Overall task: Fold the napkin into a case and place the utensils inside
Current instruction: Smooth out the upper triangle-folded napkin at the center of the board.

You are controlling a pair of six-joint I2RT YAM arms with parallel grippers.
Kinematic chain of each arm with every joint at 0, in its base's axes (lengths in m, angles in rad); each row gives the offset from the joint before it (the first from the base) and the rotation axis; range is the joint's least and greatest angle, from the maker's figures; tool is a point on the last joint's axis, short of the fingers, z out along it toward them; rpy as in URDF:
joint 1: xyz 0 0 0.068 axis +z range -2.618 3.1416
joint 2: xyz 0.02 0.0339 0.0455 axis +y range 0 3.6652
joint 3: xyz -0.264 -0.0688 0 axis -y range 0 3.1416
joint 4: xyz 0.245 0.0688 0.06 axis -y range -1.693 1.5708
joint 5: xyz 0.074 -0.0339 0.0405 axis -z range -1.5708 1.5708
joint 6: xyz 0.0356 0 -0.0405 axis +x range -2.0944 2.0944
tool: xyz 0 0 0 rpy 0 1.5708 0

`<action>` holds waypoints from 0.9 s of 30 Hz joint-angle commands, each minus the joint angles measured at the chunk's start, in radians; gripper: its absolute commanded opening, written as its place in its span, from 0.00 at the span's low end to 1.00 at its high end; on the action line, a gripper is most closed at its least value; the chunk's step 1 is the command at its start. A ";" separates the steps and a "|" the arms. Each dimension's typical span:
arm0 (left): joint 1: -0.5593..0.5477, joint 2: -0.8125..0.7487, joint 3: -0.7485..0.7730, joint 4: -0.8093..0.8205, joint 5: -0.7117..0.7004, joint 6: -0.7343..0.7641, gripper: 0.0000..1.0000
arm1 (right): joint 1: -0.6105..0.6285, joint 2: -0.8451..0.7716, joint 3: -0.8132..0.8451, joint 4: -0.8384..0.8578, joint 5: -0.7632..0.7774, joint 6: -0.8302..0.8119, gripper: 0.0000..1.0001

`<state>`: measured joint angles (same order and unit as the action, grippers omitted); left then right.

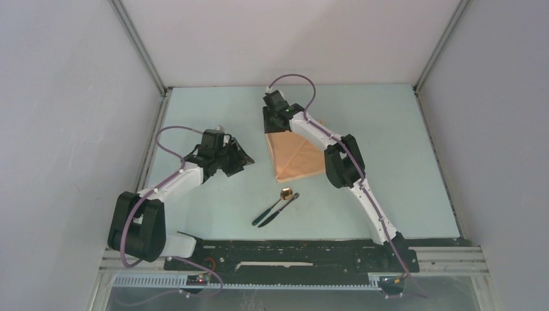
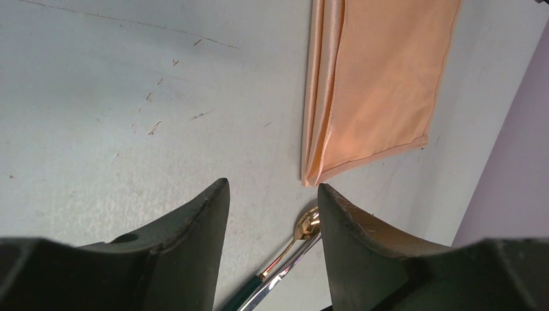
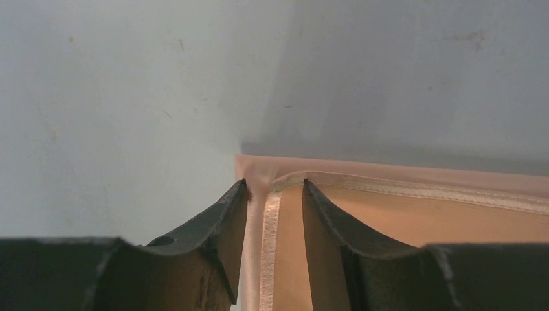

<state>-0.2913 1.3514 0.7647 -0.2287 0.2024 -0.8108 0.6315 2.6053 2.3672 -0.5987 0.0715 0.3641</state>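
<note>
The peach-tan napkin (image 1: 294, 155) lies partly folded on the table, with a diagonal crease across it. My right gripper (image 1: 268, 128) is down at its far left corner. In the right wrist view the gripper (image 3: 274, 183) is open, its jaws straddling the hemmed edge of the napkin (image 3: 421, 227). My left gripper (image 1: 245, 157) hovers left of the napkin, open and empty (image 2: 272, 188). The napkin's near corner (image 2: 382, 78) shows beyond its fingers. The gold-bowled spoon (image 1: 285, 194) (image 2: 307, 227) and the slim knife (image 1: 281, 208) (image 2: 285, 275) lie side by side in front of the napkin.
Grey walls with metal frame posts (image 1: 139, 52) close in the pale table (image 1: 388, 129) on the left, back and right. The black base rail (image 1: 291, 253) runs along the near edge.
</note>
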 commanded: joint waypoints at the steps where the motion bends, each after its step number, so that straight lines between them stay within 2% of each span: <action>1: 0.003 -0.040 -0.014 0.015 0.000 0.018 0.58 | 0.013 0.017 0.072 -0.045 0.070 -0.017 0.45; 6: 0.003 -0.047 -0.016 0.016 0.005 0.017 0.58 | 0.011 0.048 0.128 -0.079 0.070 -0.009 0.41; 11: 0.003 -0.052 -0.019 0.015 0.010 0.016 0.58 | 0.013 0.052 0.135 -0.077 0.058 -0.013 0.29; 14: 0.002 -0.050 -0.019 0.017 0.012 0.018 0.58 | 0.013 0.052 0.135 -0.072 0.049 -0.013 0.26; 15: 0.003 -0.048 -0.019 0.017 0.014 0.018 0.58 | 0.013 0.052 0.135 -0.071 0.047 -0.012 0.26; 18: 0.003 -0.047 -0.018 0.018 0.017 0.018 0.58 | 0.013 0.052 0.135 -0.071 0.046 -0.009 0.42; 20: 0.004 -0.044 -0.018 0.019 0.020 0.017 0.58 | 0.014 0.052 0.137 -0.081 0.043 0.002 0.45; 24: 0.004 -0.043 -0.020 0.026 0.026 0.012 0.58 | 0.010 0.056 0.136 -0.106 0.028 0.036 0.43; 27: 0.004 -0.044 -0.021 0.029 0.032 0.011 0.58 | 0.010 0.065 0.150 -0.110 0.024 0.037 0.36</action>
<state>-0.2913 1.3293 0.7467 -0.2268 0.2169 -0.8112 0.6357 2.6537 2.4573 -0.6849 0.1001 0.3733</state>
